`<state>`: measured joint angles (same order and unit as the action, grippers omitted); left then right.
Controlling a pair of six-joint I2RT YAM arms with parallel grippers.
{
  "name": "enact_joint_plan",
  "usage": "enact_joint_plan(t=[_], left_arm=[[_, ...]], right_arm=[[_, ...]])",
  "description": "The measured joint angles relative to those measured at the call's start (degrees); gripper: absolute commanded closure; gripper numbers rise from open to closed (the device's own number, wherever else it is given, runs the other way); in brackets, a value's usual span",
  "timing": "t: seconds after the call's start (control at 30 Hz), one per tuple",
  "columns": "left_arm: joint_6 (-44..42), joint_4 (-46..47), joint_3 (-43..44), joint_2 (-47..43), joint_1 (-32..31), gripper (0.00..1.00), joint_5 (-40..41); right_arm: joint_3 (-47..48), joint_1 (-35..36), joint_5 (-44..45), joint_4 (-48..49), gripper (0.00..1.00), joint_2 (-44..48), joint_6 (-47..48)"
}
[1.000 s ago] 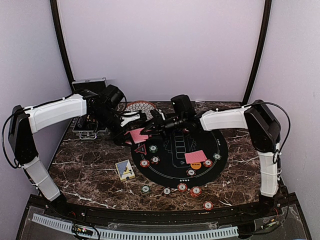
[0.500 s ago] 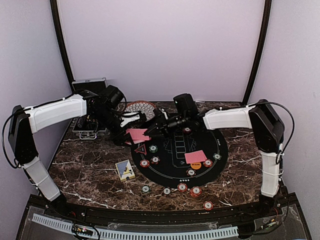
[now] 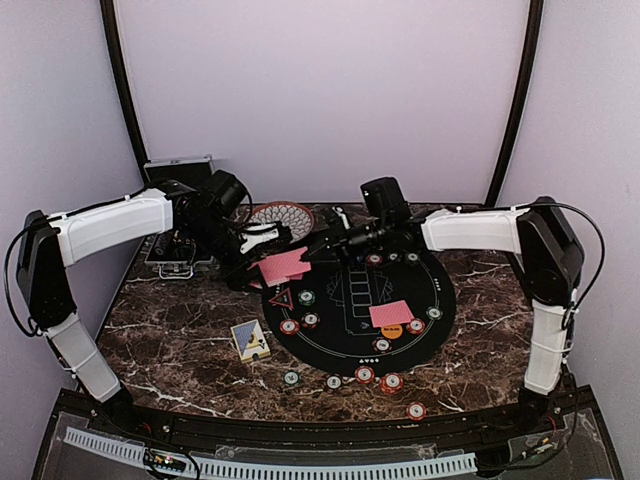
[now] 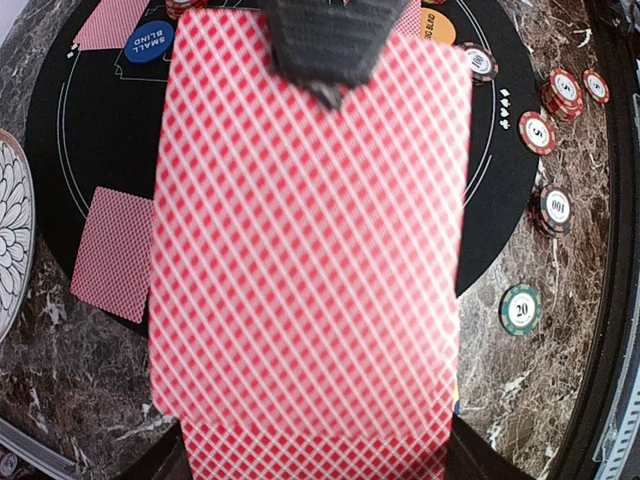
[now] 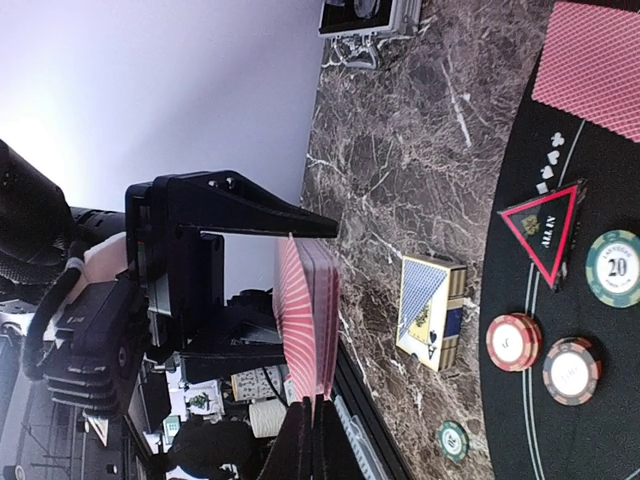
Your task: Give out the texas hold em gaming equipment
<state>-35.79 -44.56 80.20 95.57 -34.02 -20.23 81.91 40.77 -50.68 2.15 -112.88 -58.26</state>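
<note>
Rightward has gone the right arm since a second ago: its wrist and elbow sit closer to the table's right side, and its jaws, partly apart then, are pressed together. The right gripper point(image 3: 312, 250) pinches the far edge of the top card point(image 4: 305, 250), which lies slightly skewed on the deck point(image 5: 305, 320). The left gripper point(image 3: 262, 265) has not shifted and clamps the deck's opposite end with wide-open jaws, holding the red-backed stack in the air over the left rim of the round black mat point(image 3: 450, 290), just in front of the patterned bowl point(image 3: 283, 216). Below the deck, on the mat, the red triangle marker point(image 3: 281, 298) sits beside a green chip point(image 3: 307, 296) and two red chips point(image 3: 289, 326). Face-down dealt cards point(image 3: 390, 313) lie toward the mat's right, touching the orange button point(image 3: 391, 330); the blue button point(image 4: 150, 40) lies at the far side. More chips point(image 3: 365, 374) line the marble near the front edge, and a card box point(image 3: 250, 340) rests left of the mat.
</note>
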Motion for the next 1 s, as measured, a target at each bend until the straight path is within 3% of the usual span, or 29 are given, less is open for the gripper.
enact_joint_plan(t=[0.17,0.3,0.53,0.77,1.0], left_arm=[[0.0,0.0,-0.1,0.0,0.0,1.00,0.6],[0.0,0.0,-0.5,0.0,0.1,1.00,1.1],[0.0,-0.1,-1.3,0.0,0.4,1.00,1.2],[0.0,-0.1,-1.5,0.0,0.4,1.00,1.2],[0.0,-0.1,-1.9,-0.1,0.4,1.00,1.2]], right_arm=[[-0.3,-4.3,3.1,-8.4,1.00,3.5,6.1],[2.8,-7.4,10.9,-20.8,1.00,5.1,14.7],[14.0,-7.1,37.9,-41.6,1.00,5.1,28.5],[22.9,-1.8,65.0,-54.1,1.00,1.5,34.6],[31.4,4.3,79.1,-60.9,1.00,-10.2,37.2]])
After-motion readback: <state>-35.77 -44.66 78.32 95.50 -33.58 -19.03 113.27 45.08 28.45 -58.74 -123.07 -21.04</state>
